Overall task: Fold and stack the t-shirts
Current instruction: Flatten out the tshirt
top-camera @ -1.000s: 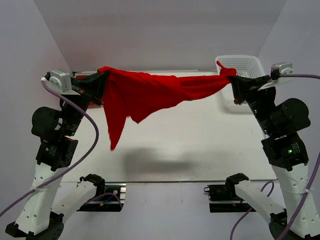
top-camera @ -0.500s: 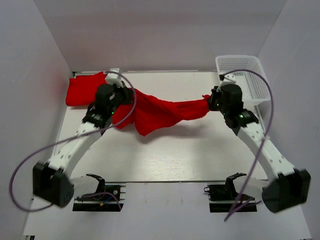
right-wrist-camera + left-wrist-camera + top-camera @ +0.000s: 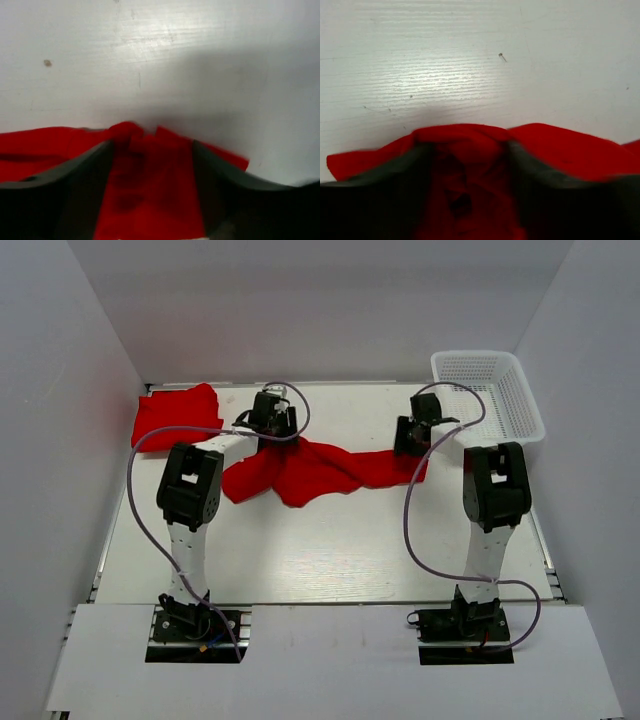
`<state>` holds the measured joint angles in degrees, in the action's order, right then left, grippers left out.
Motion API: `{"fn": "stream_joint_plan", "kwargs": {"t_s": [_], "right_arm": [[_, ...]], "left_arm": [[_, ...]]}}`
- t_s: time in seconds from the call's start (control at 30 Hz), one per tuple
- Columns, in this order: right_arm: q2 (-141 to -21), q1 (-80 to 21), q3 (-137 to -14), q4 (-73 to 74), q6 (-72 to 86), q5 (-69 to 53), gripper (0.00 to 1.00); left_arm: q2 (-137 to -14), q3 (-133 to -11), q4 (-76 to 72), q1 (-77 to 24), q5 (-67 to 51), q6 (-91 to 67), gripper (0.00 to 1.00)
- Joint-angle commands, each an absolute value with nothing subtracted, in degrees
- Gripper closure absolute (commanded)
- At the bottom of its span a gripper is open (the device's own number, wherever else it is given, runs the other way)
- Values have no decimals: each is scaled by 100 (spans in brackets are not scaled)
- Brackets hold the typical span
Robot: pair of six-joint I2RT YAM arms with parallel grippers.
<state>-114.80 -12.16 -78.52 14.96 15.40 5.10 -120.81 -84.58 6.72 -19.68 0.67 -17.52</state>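
The left gripper [image 3: 272,436] and the right gripper [image 3: 411,448] are both down at the desk [image 3: 330,550], toward its far edge and well apart from each other; each is opening to release a bunched corner of one red t-shirt [image 3: 315,468]. In the left wrist view the dark fingers [image 3: 380,200] have red cloth packed into the gap between them; the right wrist view shows the same, fabric [image 3: 150,190] filling the space between its fingers [image 3: 235,200]. Releasing the two ends wide apart reads as a way to lay the garment out along its length, so that it lands spread rather than heaped; yet the middle lies rumpled on the desk, with a fold sagging toward the near edge, so I judge the flattening as not yet finished and the folding not begun. A second t-shirt [image 3: 175,416] lies in the far left corner, touching no gripper, perhaps where the stack is meant to sit; whether it is neatly folded I cannot tell. The white mesh basket [image 3: 522,400] stands in the far right corner, just beside the right arm; nothing red shows inside it and it looks empty.
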Motion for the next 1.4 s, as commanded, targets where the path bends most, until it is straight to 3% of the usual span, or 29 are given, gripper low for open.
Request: {"fn": "stream_joint_plan", "kwargs": {"t_s": [0.0, 0.03, 0.23, 0.5, 0.63, 1.0, 1.37], "right_arm": [[-11531, -1125, -8639, 1695, 1389, 299, 23], [-11523, -1116, -8692, 1714, 1354, 264, 10], [-10918, -1125, -8781, 2047, 1187, 62, 10], [-8846, -1125, -6991, 1864, 1292, -26, 10], [-8245, -1116, -6444, 1811, 1388, 228, 10], [-7857, -1099, -5977, 1767, 1644, 554, 10], [-9042, -932, -6082, 1503, 1794, 580, 10]], "left_arm": [[-11725, -8806, 914, -1854, -141, -1740, 0], [-11655, -8807, 1053, -1854, -141, -1688, 0], [-10464, -8773, 2142, -1802, 166, -1687, 0], [-7643, -7008, 2829, -1802, 1405, -2266, 0], [-6945, -6601, 3198, -1802, 1931, -2634, 0], [-7496, -6601, 4078, -1627, 2277, -3278, 0], [-8885, -6442, 3350, -994, 1855, -3507, 0]]}}
